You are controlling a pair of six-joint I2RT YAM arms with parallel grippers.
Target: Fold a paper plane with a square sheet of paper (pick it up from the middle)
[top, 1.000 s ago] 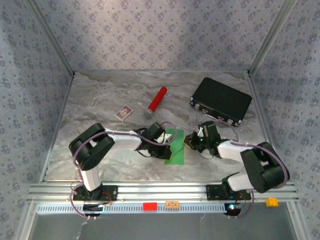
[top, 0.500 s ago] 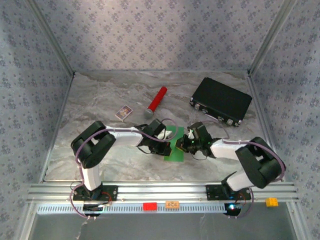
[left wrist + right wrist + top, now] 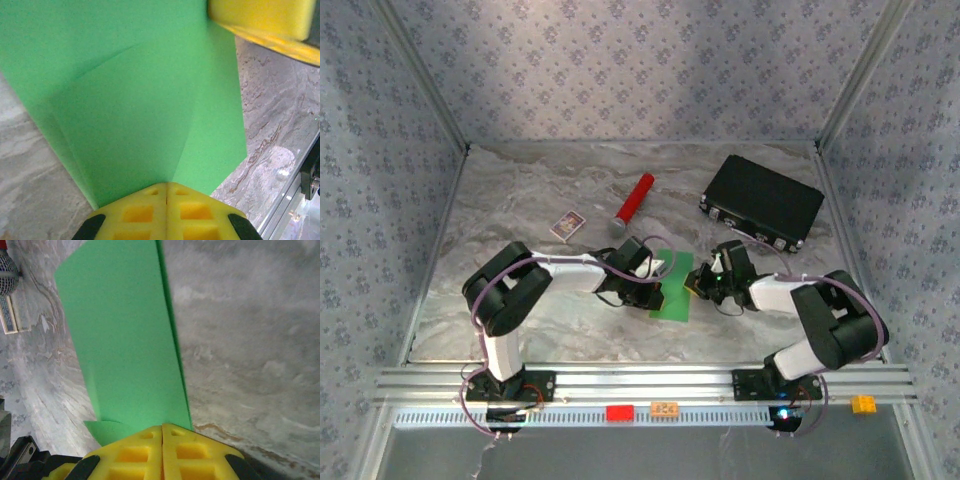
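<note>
The square sheet of paper (image 3: 676, 292) is bright green and lies folded into a narrow strip on the marble table, between my two grippers. In the left wrist view the paper (image 3: 125, 100) shows diagonal creases, one running to the seam of my left gripper (image 3: 166, 186), whose yellow fingers are shut with their tips on the sheet. My right gripper (image 3: 162, 427) is also shut, its tips resting at the right edge of the paper (image 3: 125, 340), beside the folded edge. From above, the left gripper (image 3: 654, 288) sits at the strip's left side and the right gripper (image 3: 701, 285) at its right side.
A red cylinder (image 3: 633, 203) and a small printed card (image 3: 567, 225) lie behind the paper. A black case (image 3: 762, 203) sits at the back right. The right gripper's yellow finger (image 3: 260, 20) shows at the top right of the left wrist view.
The right gripper slid left across the paper, then came back right to its edge. The left gripper edged forward and stayed on the sheet, which shifted slightly away from me.
</note>
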